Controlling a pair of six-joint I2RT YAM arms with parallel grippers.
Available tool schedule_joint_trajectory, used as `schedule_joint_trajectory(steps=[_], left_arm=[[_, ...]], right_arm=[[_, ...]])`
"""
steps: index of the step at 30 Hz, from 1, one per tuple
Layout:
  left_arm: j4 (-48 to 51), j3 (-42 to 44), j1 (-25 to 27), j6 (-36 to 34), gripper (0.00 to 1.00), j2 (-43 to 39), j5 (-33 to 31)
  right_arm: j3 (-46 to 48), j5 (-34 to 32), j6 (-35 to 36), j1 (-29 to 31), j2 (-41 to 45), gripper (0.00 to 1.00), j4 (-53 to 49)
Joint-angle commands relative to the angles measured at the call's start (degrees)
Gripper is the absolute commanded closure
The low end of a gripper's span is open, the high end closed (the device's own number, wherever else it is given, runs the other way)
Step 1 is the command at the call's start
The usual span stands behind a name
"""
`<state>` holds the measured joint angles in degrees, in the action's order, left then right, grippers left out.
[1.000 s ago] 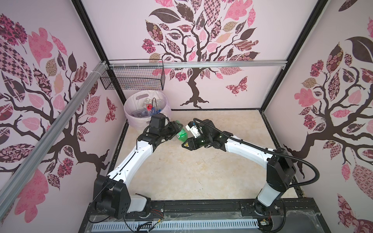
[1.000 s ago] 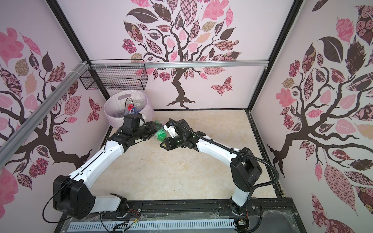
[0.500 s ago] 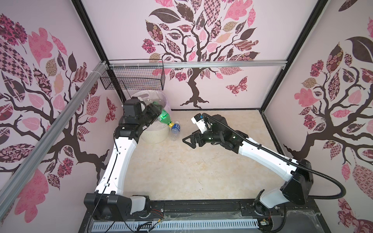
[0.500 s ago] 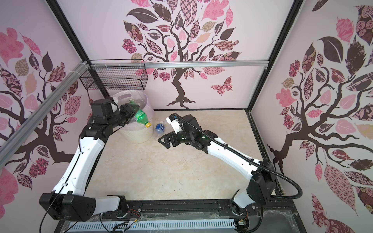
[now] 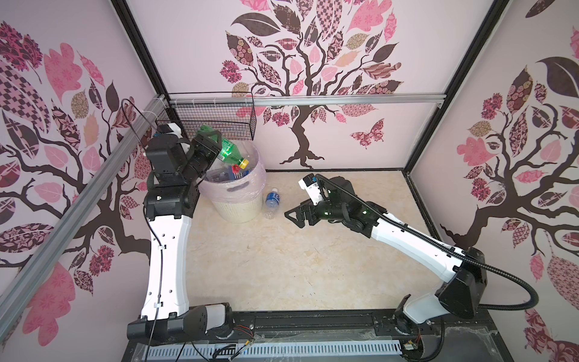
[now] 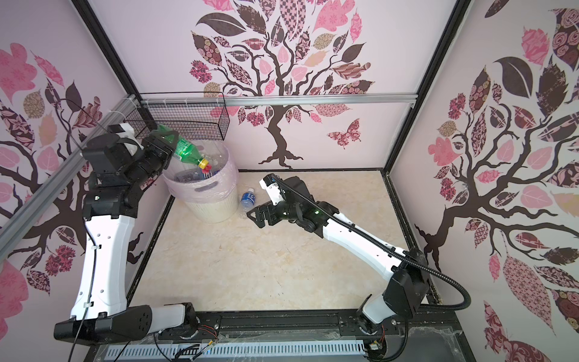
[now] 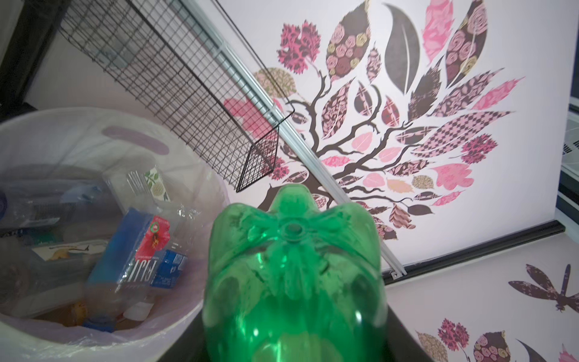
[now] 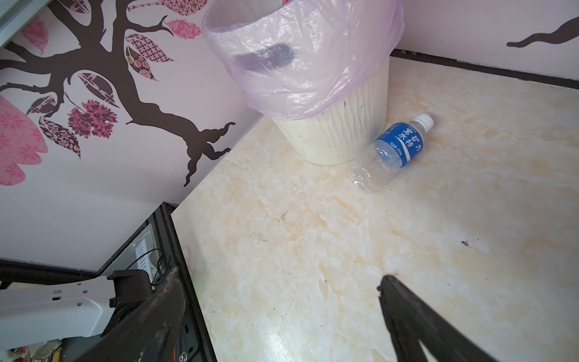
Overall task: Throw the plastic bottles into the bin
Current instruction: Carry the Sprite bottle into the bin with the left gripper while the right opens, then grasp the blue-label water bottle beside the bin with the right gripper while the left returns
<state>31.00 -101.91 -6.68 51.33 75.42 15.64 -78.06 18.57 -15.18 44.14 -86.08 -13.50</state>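
Observation:
My left gripper (image 5: 209,144) (image 6: 163,141) is shut on the base end of a green plastic bottle (image 5: 228,151) (image 6: 185,151) (image 7: 294,275). The bottle tilts yellow cap down above the bin (image 5: 241,203) (image 6: 216,207) (image 7: 103,131) (image 8: 332,138), a pale tub with a translucent liner. Several plastic bottles (image 7: 131,260) lie inside it. In the left wrist view the green bottle hides the fingers. A clear bottle with a blue label (image 5: 272,200) (image 6: 247,200) (image 8: 395,147) lies on the floor against the bin. My right gripper (image 5: 297,213) (image 6: 260,213) (image 8: 280,282) hangs open and empty just right of it.
A black wire mesh basket (image 5: 219,119) (image 6: 188,119) (image 7: 175,94) hangs from the aluminium rail (image 5: 344,100) right behind and above the bin. Patterned walls close in the left, back and right. A black frame rail (image 5: 313,322) runs along the front.
The right gripper opened, let go of the green bottle and rose a little. The left arm carried the bottle up and left to above the bin.

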Motion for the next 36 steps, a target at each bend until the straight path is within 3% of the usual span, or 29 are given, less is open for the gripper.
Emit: schedule_joint_trajectory(steps=[1,3,6,8,9,15,21,28,36], left_arm=[[0.78,-3.11,-3.82,0.88,0.48,5.10,-0.91],[1.60,-4.11,-7.86,3.34,0.44,10.67,0.88],[5.28,-8.34,-11.41,5.89,0.23,18.49,10.47],[7.90,-8.84,-11.09,3.93,0.06,18.20,11.53],[7.46,-8.83,-10.38,3.11,0.03,16.24,10.94],[6.84,-8.73,-5.41,-0.05,0.03,5.19,8.62],[3.96,-1.63,-1.57,-0.44,0.03,-1.59,8.94],[-1.17,13.80,4.67,-2.05,0.03,-8.08,8.76],[-2.77,29.99,13.65,-4.25,0.03,-11.13,8.64]], right_arm=[[-0.37,-0.70,0.12,0.07,2.68,0.01,0.30],[0.06,-0.15,-0.44,0.07,2.77,0.01,0.86],[0.88,0.65,-1.79,0.09,2.95,0.00,1.71],[1.79,0.94,-2.51,0.07,3.32,0.00,2.33],[2.39,1.03,-2.75,0.10,3.56,0.00,2.73],[3.98,2.20,-4.39,0.14,3.21,0.00,4.17],[3.64,0.37,-5.25,0.07,2.67,0.00,3.58],[3.78,-5.78,-11.47,-3.05,-1.57,0.01,4.23],[1.18,-7.79,-18.11,-5.38,-16.18,0.00,10.93]])
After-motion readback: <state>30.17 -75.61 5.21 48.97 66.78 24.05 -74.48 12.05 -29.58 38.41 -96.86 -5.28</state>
